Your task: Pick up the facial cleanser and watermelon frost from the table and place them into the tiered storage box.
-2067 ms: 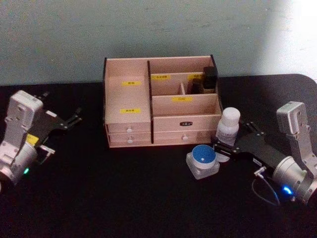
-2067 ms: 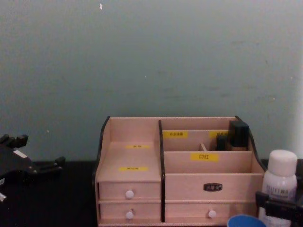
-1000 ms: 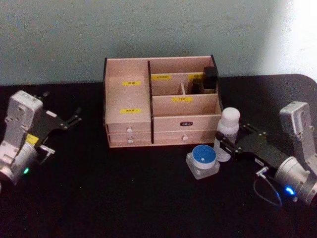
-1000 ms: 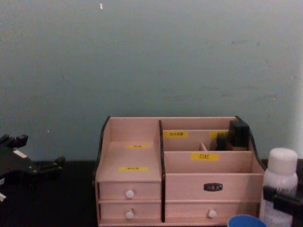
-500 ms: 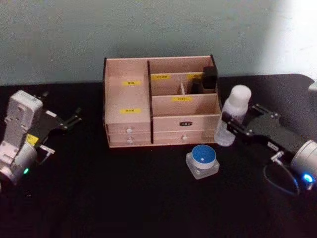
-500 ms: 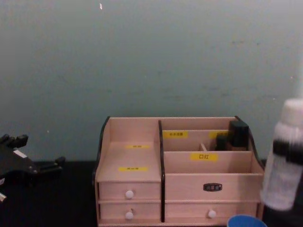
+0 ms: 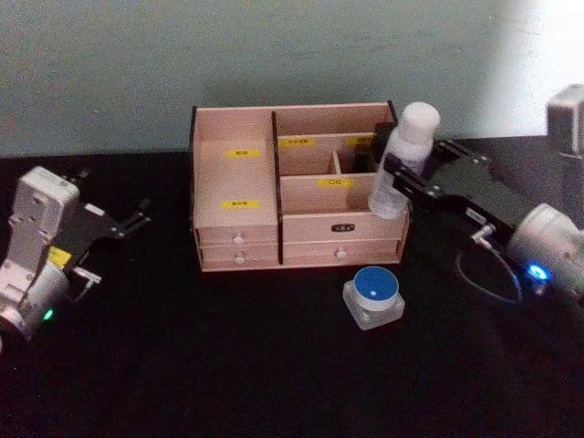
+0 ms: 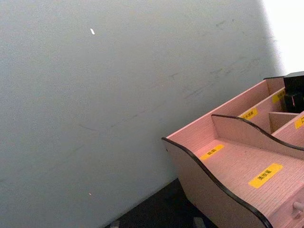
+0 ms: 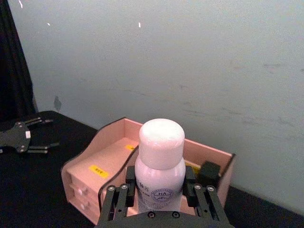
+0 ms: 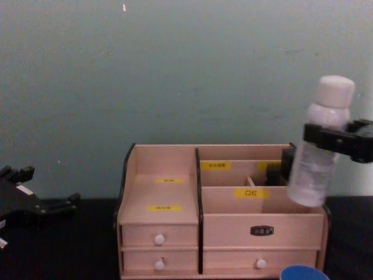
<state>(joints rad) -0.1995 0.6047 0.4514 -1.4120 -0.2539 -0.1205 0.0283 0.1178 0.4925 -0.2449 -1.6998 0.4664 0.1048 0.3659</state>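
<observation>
A black table [image 7: 274, 374] carries a light wooden tiered storage box [image 7: 235, 233] with yellow labels and white-knobbed drawers. The right gripper [image 7: 400, 179] reaches in from the right, its claw clamped around the middle of a white plastic bottle with a rounded white cap [image 7: 418, 123]. The bottle is held tilted in the air above the box's right end. The left gripper [image 7: 139, 213] is parked well left of the box, claw spread wide. A small clear square jar with a round blue lid [image 7: 374, 294] sits on the table near the box's right front corner.
</observation>
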